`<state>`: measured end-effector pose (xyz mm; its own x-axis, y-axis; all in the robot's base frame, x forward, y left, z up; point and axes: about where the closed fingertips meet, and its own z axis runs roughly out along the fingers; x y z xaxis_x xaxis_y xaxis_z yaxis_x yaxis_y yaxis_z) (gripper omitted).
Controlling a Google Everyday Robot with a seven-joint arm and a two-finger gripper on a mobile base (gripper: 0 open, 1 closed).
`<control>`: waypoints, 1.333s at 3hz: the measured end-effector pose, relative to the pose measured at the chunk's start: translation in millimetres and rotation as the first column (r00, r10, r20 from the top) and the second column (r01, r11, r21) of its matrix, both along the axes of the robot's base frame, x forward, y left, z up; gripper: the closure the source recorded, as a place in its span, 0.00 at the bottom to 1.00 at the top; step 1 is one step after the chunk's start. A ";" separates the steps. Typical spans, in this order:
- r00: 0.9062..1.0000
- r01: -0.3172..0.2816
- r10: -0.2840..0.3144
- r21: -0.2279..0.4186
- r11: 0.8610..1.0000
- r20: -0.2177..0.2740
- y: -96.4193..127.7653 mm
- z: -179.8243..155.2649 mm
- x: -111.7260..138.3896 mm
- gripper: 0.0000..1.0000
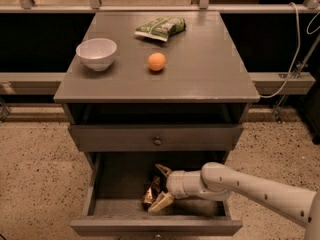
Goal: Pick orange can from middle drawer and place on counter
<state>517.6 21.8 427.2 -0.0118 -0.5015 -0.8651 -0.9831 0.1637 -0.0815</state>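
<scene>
Camera view: pincer point(154, 188) spread open, straddling orange can point(149, 196) near middle drawer point(118, 183) front edge.

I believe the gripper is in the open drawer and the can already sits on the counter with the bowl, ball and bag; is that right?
Not quite. The camera view shows the can in the drawer, beside the open gripper; only the bowl, ball and bag sit on the counter.

1. My gripper point(154, 188), low in the middle drawer point(120, 184) of matt grey wood: smooth cream plastic-looking fingers.
2. Between them, the orange can point(149, 195): shiny crinkled metal.
3. Above me, the counter point(210, 69): smooth, faintly glossy wood.
</scene>
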 end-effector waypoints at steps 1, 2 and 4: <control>0.998 0.054 -0.054 0.005 0.999 -0.014 -1.8 -12.9 7.3 0.00; 0.996 0.084 -0.083 0.006 0.996 -0.020 -0.2 -21.4 14.6 0.00; 0.996 0.080 -0.080 0.013 0.997 -0.030 3.8 -45.5 17.1 0.22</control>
